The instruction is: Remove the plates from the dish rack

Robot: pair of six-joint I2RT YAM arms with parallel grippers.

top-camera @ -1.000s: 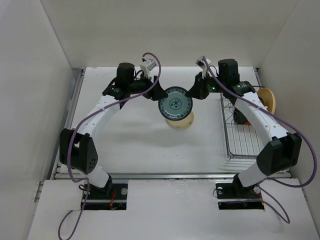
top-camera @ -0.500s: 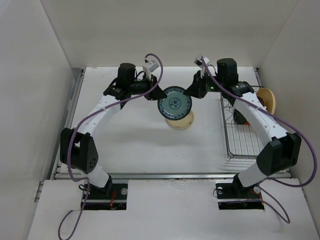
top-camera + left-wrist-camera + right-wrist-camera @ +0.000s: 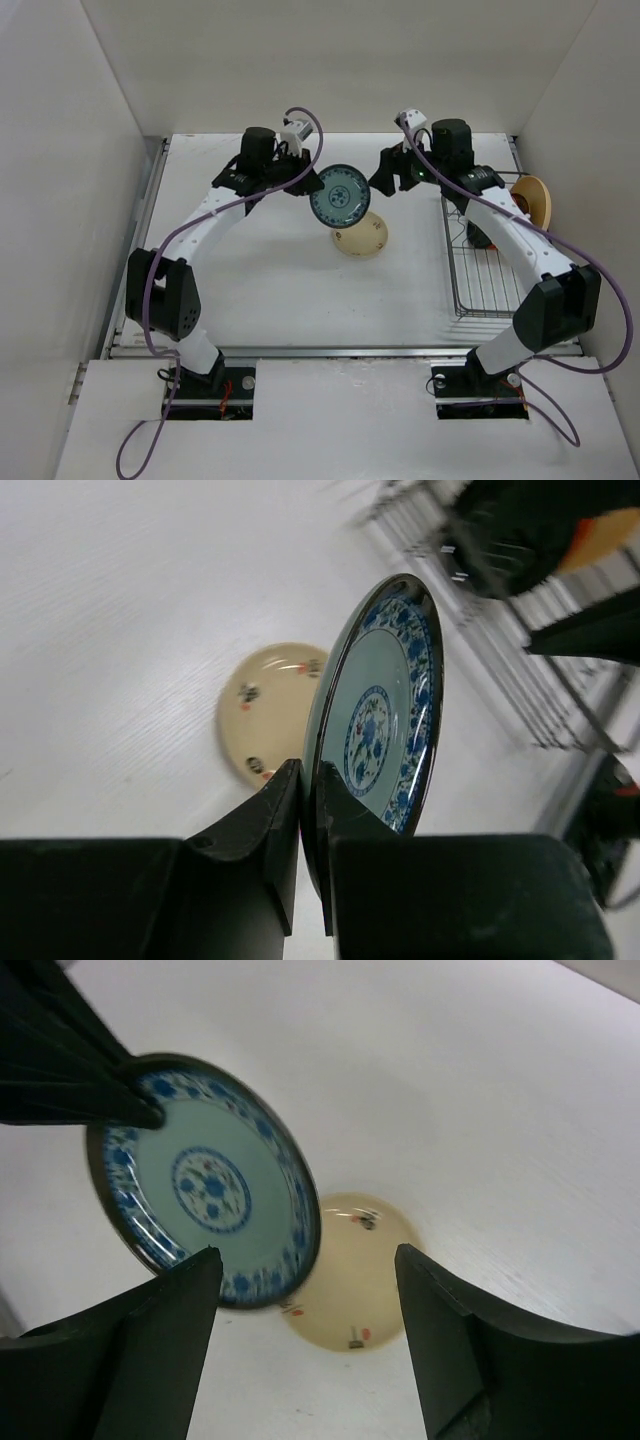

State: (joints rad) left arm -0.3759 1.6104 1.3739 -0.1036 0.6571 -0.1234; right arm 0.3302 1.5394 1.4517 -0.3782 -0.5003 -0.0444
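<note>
Blue-patterned plate (image 3: 338, 196) hangs tilted above flat cream plate (image 3: 364, 238), beside dish rack (image 3: 480, 285).

White-and-black arms (image 3: 215, 215), purple cables (image 3: 165, 244)

Glossy glazed blue-patterned plate (image 3: 385, 730); smooth cream plate (image 3: 262, 705) with a softer sheen; matt white, faintly grained surface (image 3: 120, 630); thin silvery metal-wire dish rack (image 3: 470, 285).

Top cam is fixed high behind both arm bases and looks down on the whole surface (image 3: 260, 280), wide and far. Left wrist cam is close and looks along the left jaws toward the dish rack (image 3: 470, 290), with the blue plate (image 3: 385, 730) filling the centre. Right wrist cam is close and looks down between the right jaws, facing the opposite way. All three views share the blue plate and the cream plate (image 3: 365, 240).
</note>
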